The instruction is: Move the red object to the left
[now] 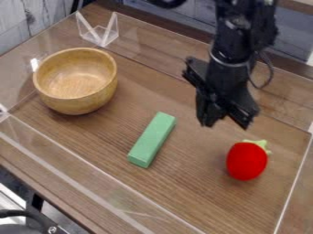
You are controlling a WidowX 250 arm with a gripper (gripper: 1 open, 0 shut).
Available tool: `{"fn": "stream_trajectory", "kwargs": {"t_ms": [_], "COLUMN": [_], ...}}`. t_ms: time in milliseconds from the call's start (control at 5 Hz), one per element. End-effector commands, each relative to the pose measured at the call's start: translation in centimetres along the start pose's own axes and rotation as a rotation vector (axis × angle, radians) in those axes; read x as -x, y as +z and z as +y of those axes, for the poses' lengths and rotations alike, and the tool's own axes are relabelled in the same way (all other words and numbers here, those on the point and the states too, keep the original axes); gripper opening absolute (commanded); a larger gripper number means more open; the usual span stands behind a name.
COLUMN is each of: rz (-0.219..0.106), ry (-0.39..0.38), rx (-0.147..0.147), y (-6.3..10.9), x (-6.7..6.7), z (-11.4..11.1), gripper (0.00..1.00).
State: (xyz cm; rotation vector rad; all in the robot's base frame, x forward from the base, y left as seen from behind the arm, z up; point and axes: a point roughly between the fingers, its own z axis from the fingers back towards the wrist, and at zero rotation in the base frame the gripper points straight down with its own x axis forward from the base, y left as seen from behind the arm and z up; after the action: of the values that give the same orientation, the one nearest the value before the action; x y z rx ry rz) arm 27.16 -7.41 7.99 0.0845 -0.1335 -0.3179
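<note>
**Step status: red object sits free at right, nothing held**

Layout, left to right: wooden bowl [76,79] at far left of the counter [86,164], upright and apparently empty. Green block [152,139] lies flat near the middle, long axis running diagonally, well apart from the bowl. Pincer [228,115] hangs above the counter right of the block, pointing straight down. Red object [247,160] rests on the counter at the right, below and slightly right of the pincer, green top toward the upper right, near the clear wall on that side.

Pincer state: fingers look only partly spread, nothing between them. It touches neither the red object nor the block. Exact gap is hard to read against the dark housing.

Step in hand, as judged: red object is at the rightmost position of everything on the counter, so the move left is not done. Arm is clear of it, at a pre-grasp or re-approach stage.

Next move calls for:
- spread the fingers wider than the fruit
- centre over it, shifting slightly right and toward the camera
- descend straight, close around the widest part of the body
- lift, carry left, clearing the green block

Risk: rounded surface, could squirt out of an off-centre pinch.
</note>
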Motion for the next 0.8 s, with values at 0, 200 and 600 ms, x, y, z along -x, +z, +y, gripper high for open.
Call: {"fn": "stream_trajectory", "kwargs": {"t_ms": [0, 200, 600], "rz": [-0.04, -0.032, -0.022], "ry": [-0.061, -0.056, -0.043], "rx": [0.011, 0.012, 0.018], "y": [-0.3, -2.0, -2.8], "x": [-0.9, -0.7, 0.3], "z": [-1.9, -3.5, -3.6], "gripper": [1.0, 1.0, 0.0]}}
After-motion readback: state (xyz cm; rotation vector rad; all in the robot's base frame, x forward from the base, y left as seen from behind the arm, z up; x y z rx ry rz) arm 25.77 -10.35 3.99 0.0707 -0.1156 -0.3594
